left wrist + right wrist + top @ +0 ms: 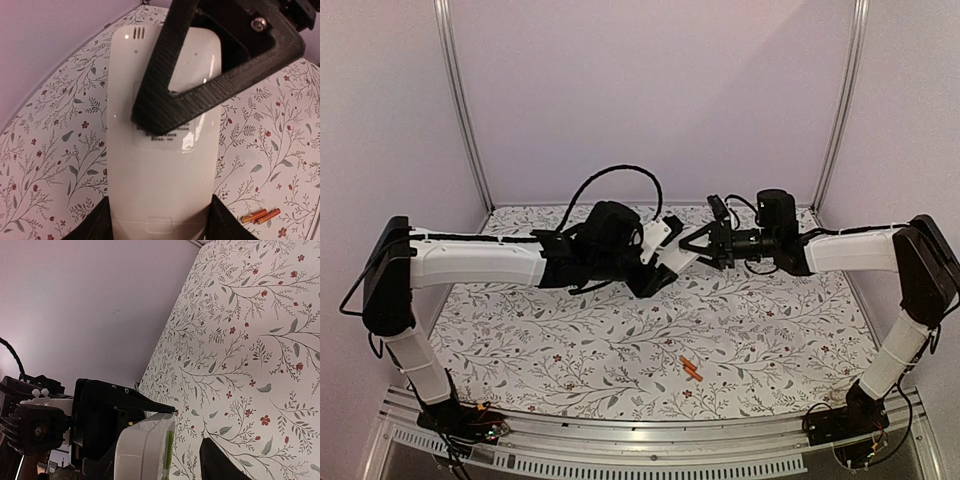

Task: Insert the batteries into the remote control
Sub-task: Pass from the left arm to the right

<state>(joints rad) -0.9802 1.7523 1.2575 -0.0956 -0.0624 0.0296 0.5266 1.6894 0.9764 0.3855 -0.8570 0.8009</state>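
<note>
The floral-print table (570, 330) is the biggest thing here, and both arms reach out over the far half of it. The left arm (470, 262) and the right arm (850, 250) are each stretched nearly level, with the wrists meeting in the middle, well off the surface.

The remote control (160, 175) is up in the air between them. The left gripper (160, 225) is clamped across its width near one end, one finger on each long edge, so the long white face sticks out toward the other arm. My guess is it's being presented like that so the other pincer can work on the back cover or take the remote over.

The right gripper (692, 245) comes in head-on from the opposite side. One of its triangular fingers (225, 87) lies across the remote's face in the left wrist view, and the other one sits beyond the remote's edge in the right wrist view. So the jaws straddle it, but I honestly can't tell whether they're actually pinching it or just closing in.

The batteries (692, 368) — two little orange sticks — lie side by side on the table near the front edge, well apart from everything. Nothing is loaded yet.
</note>
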